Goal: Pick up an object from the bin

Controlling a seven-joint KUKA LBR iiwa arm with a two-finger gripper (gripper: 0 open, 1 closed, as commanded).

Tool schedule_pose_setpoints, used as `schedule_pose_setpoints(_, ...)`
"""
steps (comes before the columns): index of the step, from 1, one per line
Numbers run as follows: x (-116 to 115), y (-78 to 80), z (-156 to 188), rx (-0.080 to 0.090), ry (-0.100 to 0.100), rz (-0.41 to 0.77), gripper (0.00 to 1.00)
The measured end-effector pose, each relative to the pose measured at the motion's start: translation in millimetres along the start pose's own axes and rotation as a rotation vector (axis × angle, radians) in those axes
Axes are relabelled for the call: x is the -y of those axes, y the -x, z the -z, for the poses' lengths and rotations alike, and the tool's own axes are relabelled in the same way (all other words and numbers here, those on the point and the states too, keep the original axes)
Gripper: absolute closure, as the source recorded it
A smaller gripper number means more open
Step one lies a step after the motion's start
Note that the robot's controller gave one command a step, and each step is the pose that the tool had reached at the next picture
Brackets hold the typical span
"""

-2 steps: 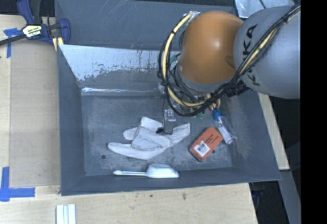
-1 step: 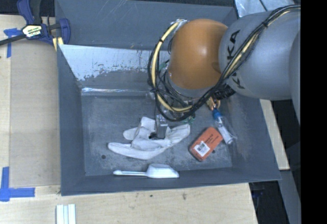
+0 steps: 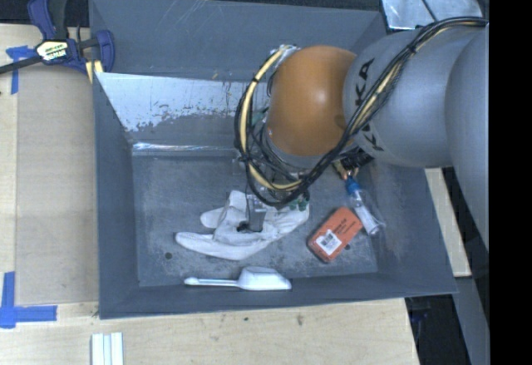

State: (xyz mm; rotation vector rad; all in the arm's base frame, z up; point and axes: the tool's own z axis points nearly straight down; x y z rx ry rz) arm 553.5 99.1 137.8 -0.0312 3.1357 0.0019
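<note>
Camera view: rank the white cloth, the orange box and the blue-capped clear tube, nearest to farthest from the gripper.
1. White cloth, centre, directly under the gripper.
2. Orange box, to the cloth's right in the view.
3. Blue-capped clear tube, beyond the box, farther right.

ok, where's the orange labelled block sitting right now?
The orange block lies on the bin floor at the camera view's lower right, just right of the crumpled white cloth and beside a blue-capped clear tube.
</note>
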Motion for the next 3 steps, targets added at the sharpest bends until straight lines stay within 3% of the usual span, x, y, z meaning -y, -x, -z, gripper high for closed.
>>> schedule_pose_setpoints(1, 9.0, 15.6, -42.1, -0.004, 0.0, 0.177, 1.0)
schedule_pose_setpoints(2, 9.0, 15.6, -42.1, -0.004, 0.0, 0.177, 1.0)
schedule_pose_setpoints(3, 21.4, 24.3, 87.0, -0.003, -0.001, 0.154, 1.0)
